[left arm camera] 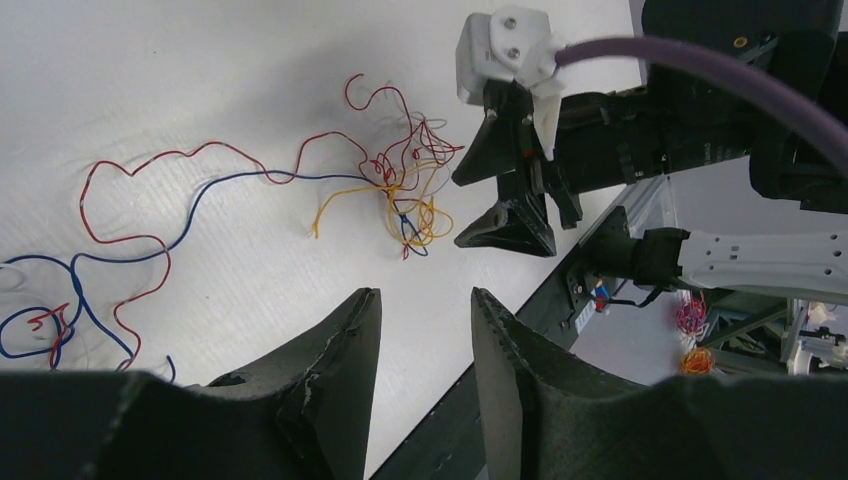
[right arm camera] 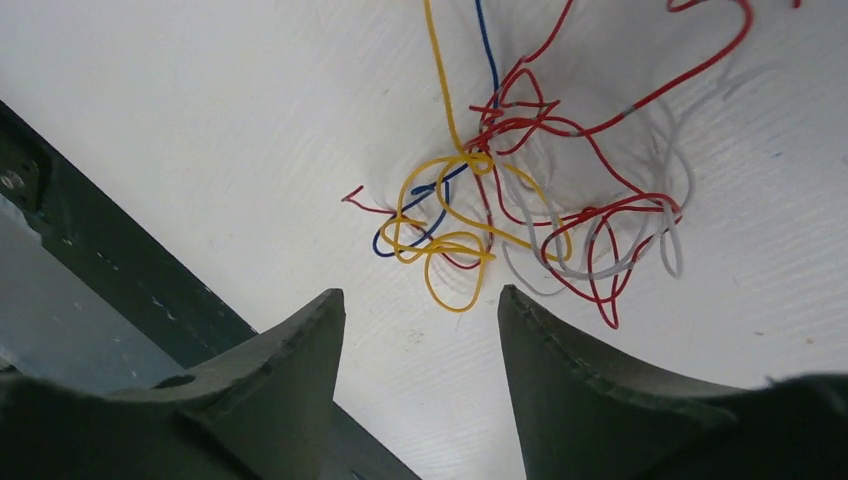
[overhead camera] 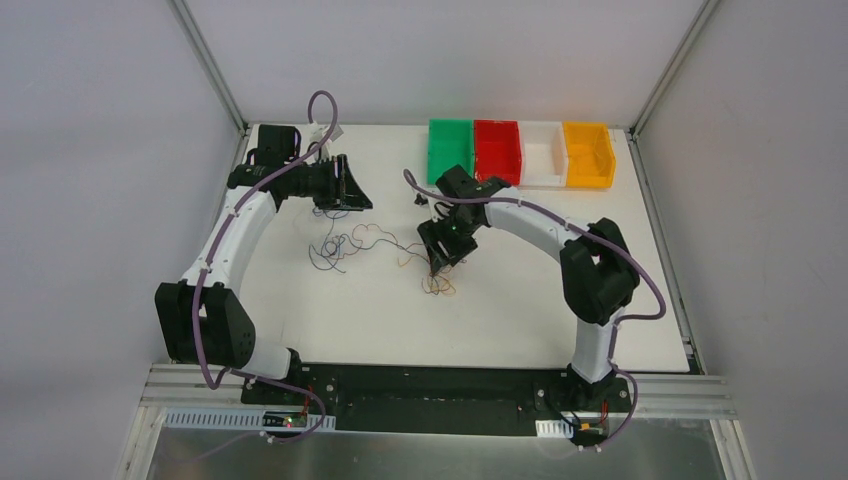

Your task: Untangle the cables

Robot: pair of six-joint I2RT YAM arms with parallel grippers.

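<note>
The cables lie loose on the white table [overhead camera: 520, 320]. A knot of yellow, red, blue and grey wires [overhead camera: 437, 282] sits mid-table, and red and blue strands [overhead camera: 335, 250] trail off to the left. In the right wrist view the knot [right arm camera: 500, 210] lies just beyond my right gripper [right arm camera: 420, 293], which is open and empty; a yellow loop [right arm camera: 450, 285] reaches between the fingertips. In the top view the right gripper [overhead camera: 437, 262] hovers over the knot. My left gripper [overhead camera: 352, 200] is open and empty at the back left, away from the wires. Its wrist view [left arm camera: 425, 295] shows the knot [left arm camera: 405, 195] and long red [left arm camera: 130, 240] and blue [left arm camera: 60, 300] strands.
Four bins stand in a row at the back right: green [overhead camera: 450, 150], red [overhead camera: 497, 150], white [overhead camera: 541, 152] and orange [overhead camera: 588, 153]. The black base rail [overhead camera: 430, 385] runs along the near table edge. Thick purple cables [overhead camera: 320, 110] run along the arms.
</note>
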